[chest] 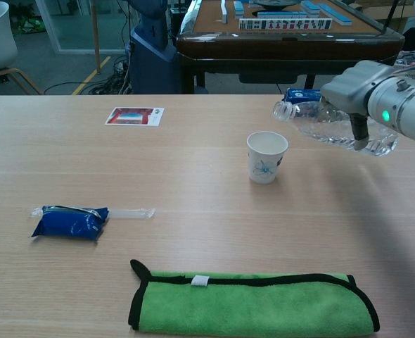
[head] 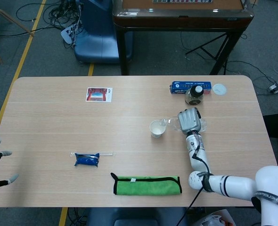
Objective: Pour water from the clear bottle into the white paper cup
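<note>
Clear bottle tipped sideways, right hand gripping, above cup

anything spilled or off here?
No spill visible. The bottle is tipped nearly flat in the right robot hand, mouth above the cup; no stream shows. A white cap lies near the table's far edge.

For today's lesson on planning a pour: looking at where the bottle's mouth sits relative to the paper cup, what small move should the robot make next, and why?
Probably tip the neck down a little more. The right hand holds the clear bottle nearly level, its open mouth above the white paper cup rim's right edge, and no stream shows yet. A slight tilt should start water flowing into the cup.
</note>
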`<state>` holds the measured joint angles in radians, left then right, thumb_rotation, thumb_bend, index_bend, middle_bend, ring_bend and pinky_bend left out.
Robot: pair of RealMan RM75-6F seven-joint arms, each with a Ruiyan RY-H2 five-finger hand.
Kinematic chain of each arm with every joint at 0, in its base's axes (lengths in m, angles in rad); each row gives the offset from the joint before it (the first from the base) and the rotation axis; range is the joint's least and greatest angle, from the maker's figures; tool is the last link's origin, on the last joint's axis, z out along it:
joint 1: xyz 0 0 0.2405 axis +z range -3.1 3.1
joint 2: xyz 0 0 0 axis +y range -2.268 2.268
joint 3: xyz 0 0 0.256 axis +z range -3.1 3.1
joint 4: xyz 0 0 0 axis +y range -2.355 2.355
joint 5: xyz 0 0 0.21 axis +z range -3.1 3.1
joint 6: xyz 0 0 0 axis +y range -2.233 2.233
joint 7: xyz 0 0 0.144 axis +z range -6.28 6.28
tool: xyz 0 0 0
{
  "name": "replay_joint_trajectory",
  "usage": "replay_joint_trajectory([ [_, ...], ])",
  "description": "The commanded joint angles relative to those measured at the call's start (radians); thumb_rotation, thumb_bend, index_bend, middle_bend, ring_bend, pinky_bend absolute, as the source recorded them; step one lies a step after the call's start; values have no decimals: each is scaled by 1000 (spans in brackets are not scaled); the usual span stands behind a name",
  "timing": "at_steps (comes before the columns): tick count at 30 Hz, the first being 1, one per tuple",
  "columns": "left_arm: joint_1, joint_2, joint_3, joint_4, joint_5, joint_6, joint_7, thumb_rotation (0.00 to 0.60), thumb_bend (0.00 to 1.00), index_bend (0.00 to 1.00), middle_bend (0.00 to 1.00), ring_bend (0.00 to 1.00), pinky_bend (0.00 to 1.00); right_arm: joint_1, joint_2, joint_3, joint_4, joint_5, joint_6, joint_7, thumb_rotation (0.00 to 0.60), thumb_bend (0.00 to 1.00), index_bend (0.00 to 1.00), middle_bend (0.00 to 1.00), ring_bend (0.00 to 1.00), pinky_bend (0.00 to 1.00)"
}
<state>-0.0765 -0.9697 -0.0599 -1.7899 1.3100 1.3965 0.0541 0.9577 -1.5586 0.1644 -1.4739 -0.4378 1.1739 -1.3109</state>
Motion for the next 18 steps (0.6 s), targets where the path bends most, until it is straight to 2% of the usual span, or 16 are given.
replay_joint_trajectory([
  [1, 0, 0, 0, 0, 1, 0, 1, 600, 103, 307, 0, 60, 441, 8, 4, -10, -6, 13, 14, -21, 600, 120, 593, 647, 530, 544],
  [18, -1, -2, 1, 2, 0, -2, 5, 600, 104, 307, 0, 59, 441, 35, 5, -50, -18, 35, 65, -93, 600, 131, 597, 649, 532, 545],
])
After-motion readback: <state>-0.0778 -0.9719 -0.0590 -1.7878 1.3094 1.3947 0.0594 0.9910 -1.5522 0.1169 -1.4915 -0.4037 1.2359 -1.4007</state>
